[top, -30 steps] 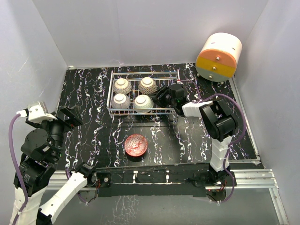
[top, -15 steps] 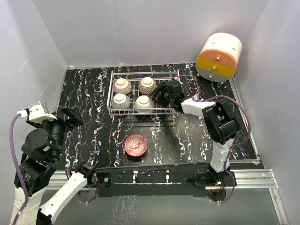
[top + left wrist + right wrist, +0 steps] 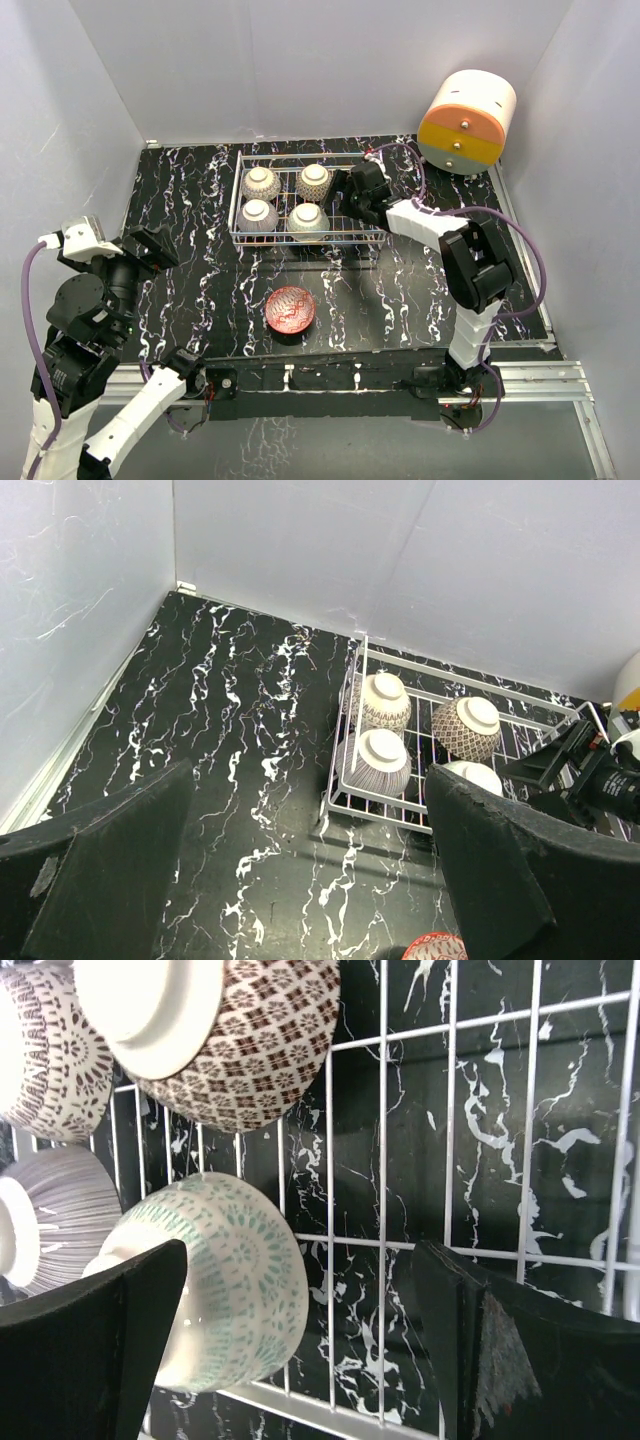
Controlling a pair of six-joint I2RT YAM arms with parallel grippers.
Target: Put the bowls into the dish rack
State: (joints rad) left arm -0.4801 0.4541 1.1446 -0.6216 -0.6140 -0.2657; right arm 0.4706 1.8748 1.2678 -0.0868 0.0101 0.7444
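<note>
a: where are the bowls?

b: i see four sitting in the dish rack [image 3: 340,238], all upside down. the pale green bowl [image 3: 307,219] is at the front, on the right side. a brown-and-white bowl [image 3: 314,181] sits just behind it. two more fill the left side.

a: and the last one?

b: the red bowl [image 3: 290,308] is on the black table [image 3: 200,200], right way up, well apart from the rack and nearer to my arms.

a: what is your right gripper [image 3: 352,200] doing?

b: it hangs over the right end of the rack. in its own camera the fingers [image 3: 90,1360] are spread wide. the green bowl is just beside the left finger, but nothing is held.

a: and the left gripper [image 3: 152,247]?

b: it is up high at the left side of the table, far from the rack. its fingers [image 3: 110,870] are wide too, with nothing in them.

a: anything else there?

b: a round orange-and-cream drawer unit [image 3: 467,122] stands in the far right corner.
</note>
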